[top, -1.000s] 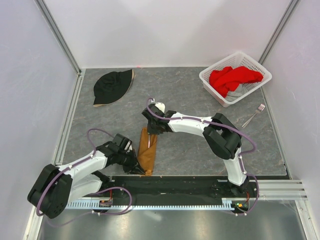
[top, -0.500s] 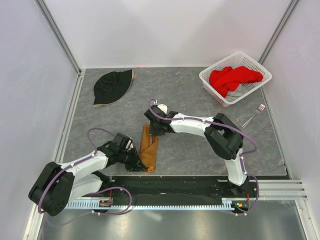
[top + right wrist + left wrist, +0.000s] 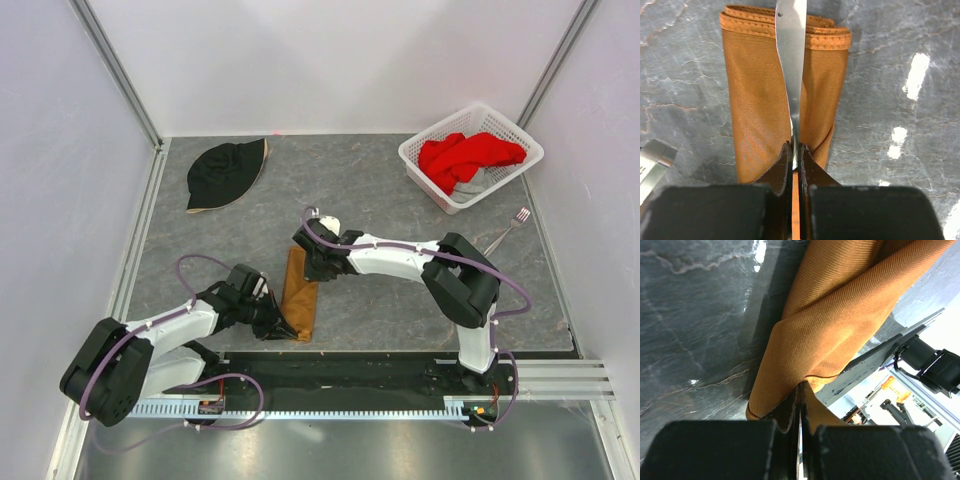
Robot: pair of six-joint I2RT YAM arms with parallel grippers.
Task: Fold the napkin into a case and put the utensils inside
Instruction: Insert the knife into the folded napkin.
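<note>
Over the case [image 3: 300, 302]: knife [image 3: 791, 65] insertion likely in hand.
Knife pinched by right end effector [image 3: 794, 150], case by left end effector [image 3: 800, 395]; blade to be slid inside.

The case [image 3: 298, 308] — shiny orange-brown cloth folded into a narrow oblong, stitched hem at its far end — lies on the surface well left of the white basket [image 3: 425, 180] and nearer the arms. The left tool [image 3: 801, 387] pinches its near corner. The flat grey knife [image 3: 791, 60], pinched in the right tool [image 3: 793, 150], runs lengthwise over it. The silver fork [image 3: 508, 232] lies just beside the basket's near right side.
</note>
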